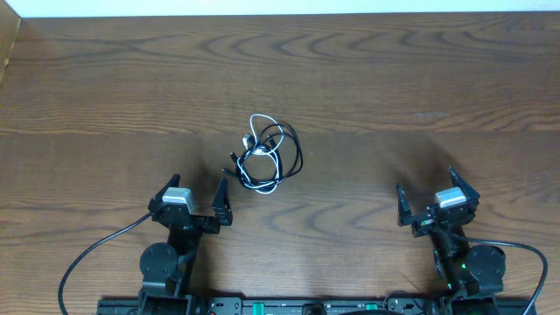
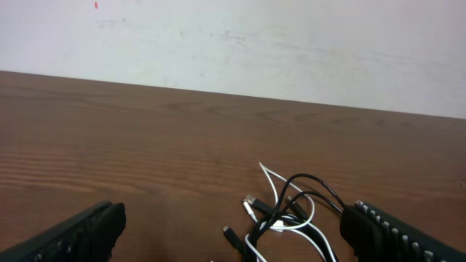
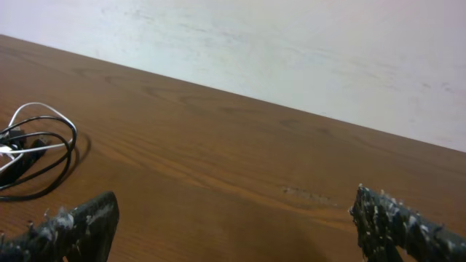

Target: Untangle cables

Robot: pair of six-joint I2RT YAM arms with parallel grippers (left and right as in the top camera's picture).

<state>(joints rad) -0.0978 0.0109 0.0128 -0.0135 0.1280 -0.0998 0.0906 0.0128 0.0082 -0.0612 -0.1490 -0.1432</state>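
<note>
Looking down from overhead, you see the cables [image 1: 267, 157] lying in one loose knot near the middle of the table [image 1: 420, 79]. They are apart from both arms, and closer to your left gripper [image 1: 198, 185] than to your right gripper [image 1: 427, 191]. The bundle is slightly longer than it is wide, and its long axis runs from the near side of the table toward the far side. The white cord [image 1: 260, 120] loops out at the far end and curls round again at the near end, with the black cords [image 1: 293, 153] ringed around it. Two small plug ends [image 1: 229, 164] stick out of the knot toward your left arm's side.

Your left gripper stands with its jaws wide apart and nothing between them. In its wrist view the knot [image 2: 291, 215] lies just ahead, toward the right-hand finger [image 2: 393, 233]. Your right gripper [image 3: 234, 200] is likewise spread wide and empty, with the cables [image 3: 36, 149] far off at the left edge of its view.
</note>
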